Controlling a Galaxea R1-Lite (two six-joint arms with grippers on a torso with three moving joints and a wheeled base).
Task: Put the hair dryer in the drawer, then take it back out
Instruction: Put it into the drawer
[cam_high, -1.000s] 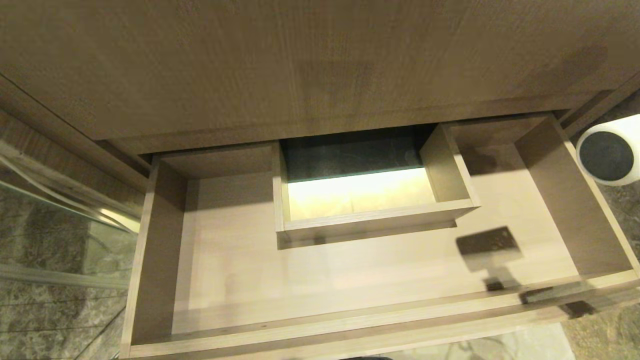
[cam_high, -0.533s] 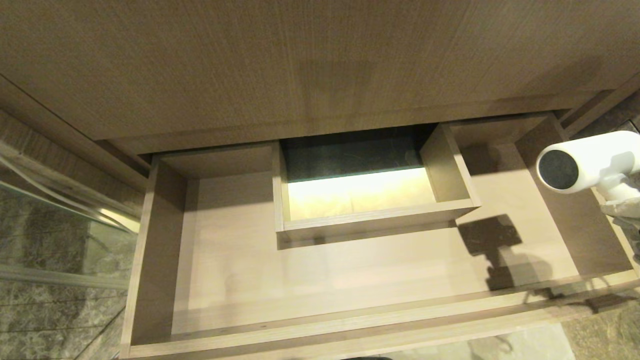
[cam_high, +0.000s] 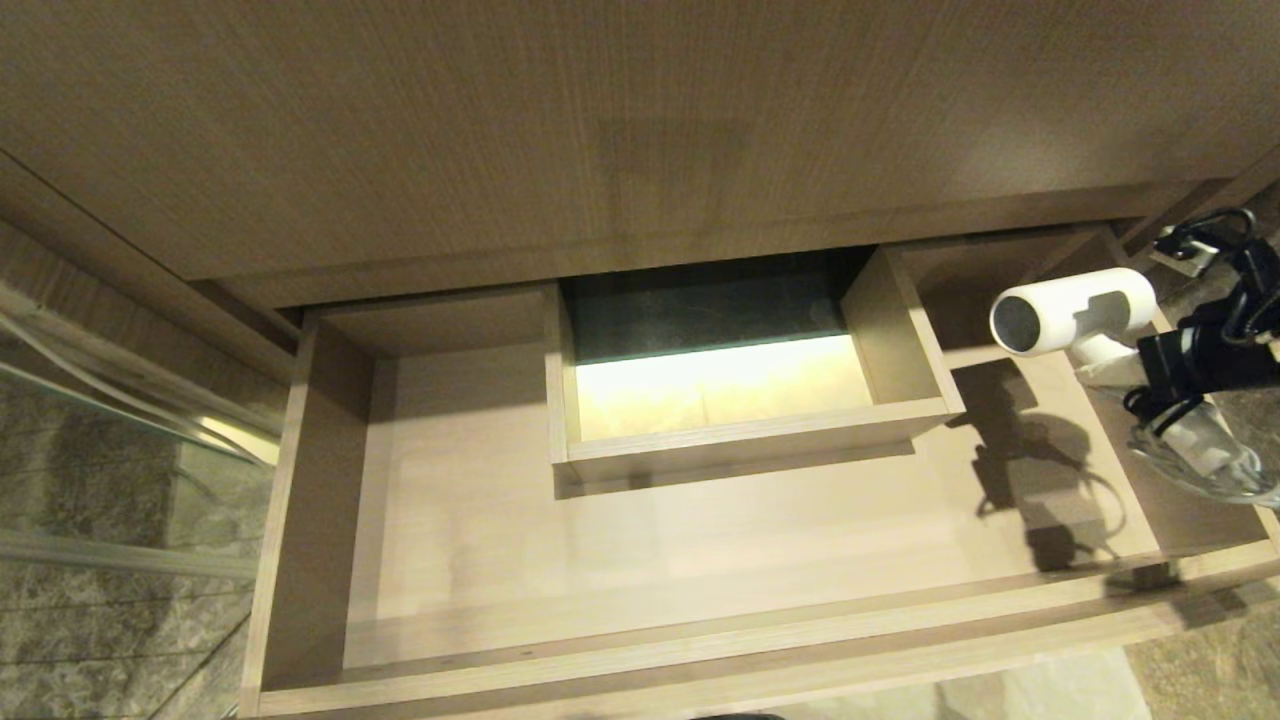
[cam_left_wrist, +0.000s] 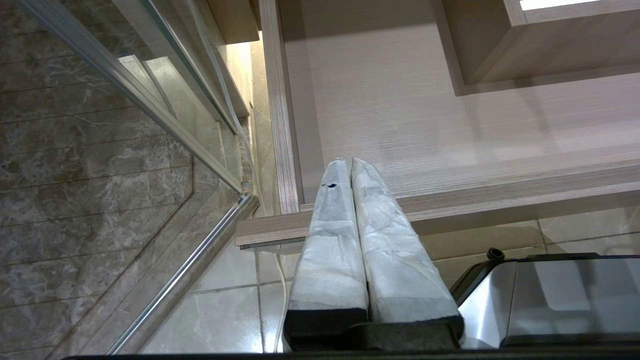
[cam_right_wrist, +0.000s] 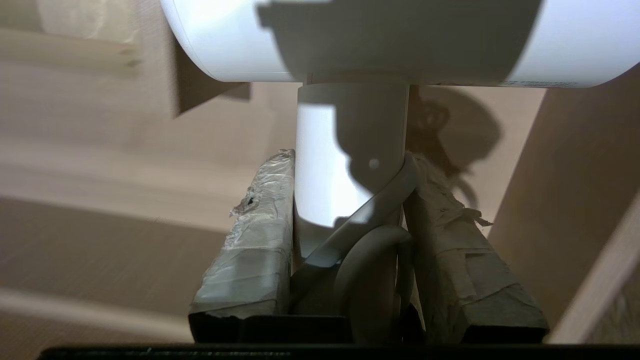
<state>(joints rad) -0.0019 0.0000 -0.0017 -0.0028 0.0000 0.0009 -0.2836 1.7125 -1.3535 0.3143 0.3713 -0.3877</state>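
Note:
The drawer (cam_high: 700, 648) stands pulled out, light wood, with nothing on its floor. My right gripper (cam_high: 1112, 366) holds the small white hair dryer (cam_high: 1075, 308) by its handle above the drawer's right end, near the right side wall. The barrel points left. In the right wrist view the fingers (cam_right_wrist: 264, 215) of the right gripper (cam_right_wrist: 350, 157) press both sides of the hair dryer's handle (cam_right_wrist: 325, 170), with a turn of white cord (cam_right_wrist: 372, 250) between them. My left gripper (cam_left_wrist: 350, 162) is shut and empty, hanging over the front left corner of the drawer (cam_left_wrist: 450, 125).
A boxed cut-out (cam_high: 745, 425) fills the drawer's mid-back. A taller wood panel (cam_high: 600, 130) overhangs the drawer's rear. A glass panel (cam_high: 110, 420) and marble floor lie to the left. A loop of cord (cam_high: 1200, 460) hangs below the right gripper.
The hair dryer has come in from the right edge, leftward and over the drawer's right end. The right arm has entered the head view. The left gripper has not moved.

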